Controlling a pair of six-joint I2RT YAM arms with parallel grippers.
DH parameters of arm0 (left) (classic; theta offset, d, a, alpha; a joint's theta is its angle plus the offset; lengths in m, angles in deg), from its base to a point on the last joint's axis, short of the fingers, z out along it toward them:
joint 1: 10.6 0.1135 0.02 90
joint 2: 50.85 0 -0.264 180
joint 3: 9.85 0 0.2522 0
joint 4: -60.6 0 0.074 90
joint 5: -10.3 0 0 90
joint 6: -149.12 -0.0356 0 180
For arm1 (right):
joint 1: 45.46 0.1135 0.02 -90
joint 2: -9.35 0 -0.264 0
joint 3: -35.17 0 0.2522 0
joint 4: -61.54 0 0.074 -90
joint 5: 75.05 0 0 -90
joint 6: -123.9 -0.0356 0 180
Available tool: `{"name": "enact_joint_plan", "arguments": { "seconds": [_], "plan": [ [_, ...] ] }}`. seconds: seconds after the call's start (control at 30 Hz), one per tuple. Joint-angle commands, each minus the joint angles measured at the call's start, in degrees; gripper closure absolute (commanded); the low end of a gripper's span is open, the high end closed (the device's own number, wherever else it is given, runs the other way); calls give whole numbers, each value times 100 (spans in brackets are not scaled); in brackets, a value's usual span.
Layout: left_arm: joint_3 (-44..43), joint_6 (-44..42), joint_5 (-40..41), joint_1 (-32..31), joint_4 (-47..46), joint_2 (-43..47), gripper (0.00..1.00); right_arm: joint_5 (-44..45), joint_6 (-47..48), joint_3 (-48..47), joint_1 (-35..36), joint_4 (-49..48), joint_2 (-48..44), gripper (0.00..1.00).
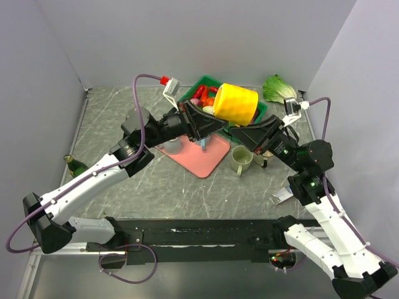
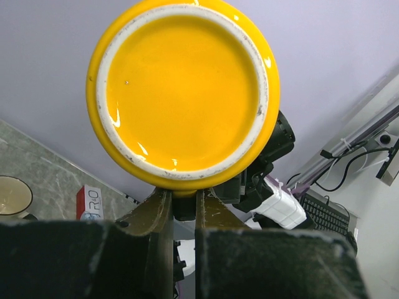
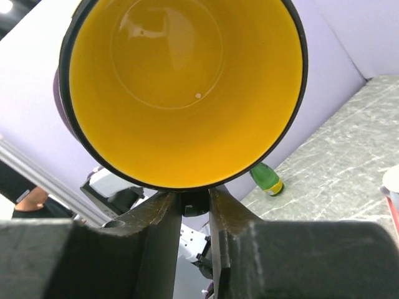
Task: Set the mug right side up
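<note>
**Yellow mug held on its side between two robot hands**

Top view: the yellow mug [image 1: 235, 104] hangs in the air above the right end of a green basket [image 1: 201, 81]. It lies on its side, well clear of the grey marbled surface [image 1: 174, 193]. The left hand [image 1: 221, 121] reaches in from the left and the right hand [image 1: 240, 132] from the right, and their tips come together just under the mug. Down on the surface lie a pink board [image 1: 199, 159] and a green cup [image 1: 240, 161] just beside the board's right corner. A head of lettuce [image 1: 278, 89] lies at the far right and a bottle [image 1: 76, 165] near the left edge.

Left wrist view: the mug's flat base, ringed in unglazed white, faces the lens. The left hand's fingers [image 2: 156, 218] stand close together, clamped on a dark part at the mug's lower edge. Whether that part is the handle cannot be told.

Right wrist view: the camera looks straight into the mug's open mouth and its glossy yellow inside. The right hand's fingers [image 3: 227, 218] are open around a dark part just below the rim. Beyond them the bottle stands upright on the surface.
</note>
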Motion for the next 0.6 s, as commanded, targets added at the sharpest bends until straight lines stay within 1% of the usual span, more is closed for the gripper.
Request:
{"name": "enact_joint_plan", "arguments": {
  "seconds": [0.0, 0.07, 0.1, 0.17, 0.3, 0.43, 0.47, 0.53, 0.57],
  "plan": [
    [-97, -181, -331, -218, -646, -4, 99, 512, 102, -232, -3, 212, -42, 67],
    [-35, -199, -313, -253, -699, 5, 99, 582, 67, -250, 5, 248, -59, 61],
    [-18, -207, -296, -253, -725, 5, 99, 626, 32, -268, -3, 274, -59, 55],
    [61, -208, -252, -270, -795, 14, 99, 661, -47, -259, 5, 178, -59, 53],
    [158, -234, -164, -288, -971, 49, 99, 714, -345, -93, -3, -235, -42, 53],
    [307, -173, -129, -306, -1165, 93, 99, 811, -522, 13, -3, -560, 2, 61],
    [343, -146, -129, -314, -1200, 93, 99, 811, -531, 5, 5, -622, 11, 67],
    [378, -120, -120, -306, -1270, 111, 99, 802, -540, -22, 5, -605, 55, 73],
    [378, -128, -137, -314, -1270, 111, 99, 784, -548, -22, 5, -605, 72, 82]
  ]
}}
